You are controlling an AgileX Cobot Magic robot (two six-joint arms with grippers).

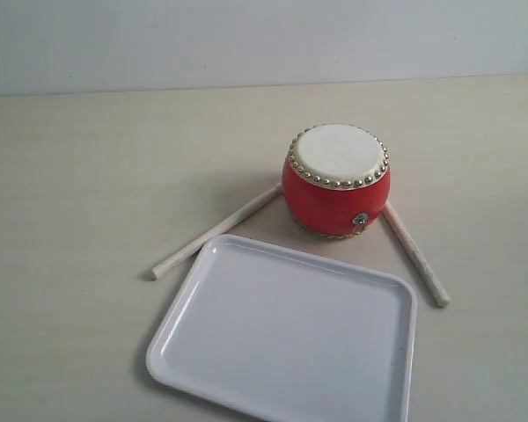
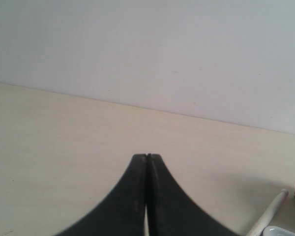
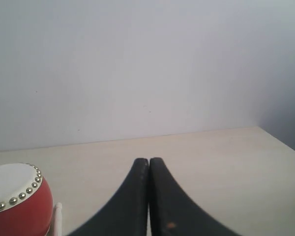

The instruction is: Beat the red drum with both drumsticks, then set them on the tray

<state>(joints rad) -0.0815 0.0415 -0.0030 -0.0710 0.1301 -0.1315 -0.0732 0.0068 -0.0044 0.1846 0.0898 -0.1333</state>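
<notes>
The red drum (image 1: 336, 182) stands upright on the pale table, cream skin up. One drumstick (image 1: 216, 231) lies slanting off its left side, the other drumstick (image 1: 414, 254) off its right side, both flat on the table. The white tray (image 1: 286, 330) lies in front of the drum with nothing in it. Neither arm shows in the exterior view. My left gripper (image 2: 147, 156) is shut and holds nothing, with a drumstick (image 2: 269, 214) and the tray's corner (image 2: 281, 231) off to one side. My right gripper (image 3: 148, 160) is shut and holds nothing, beside the drum (image 3: 17, 200) and a stick tip (image 3: 57, 216).
A plain white wall (image 1: 264, 40) rises behind the table's far edge. In the right wrist view the table's edge (image 3: 280, 142) runs far off.
</notes>
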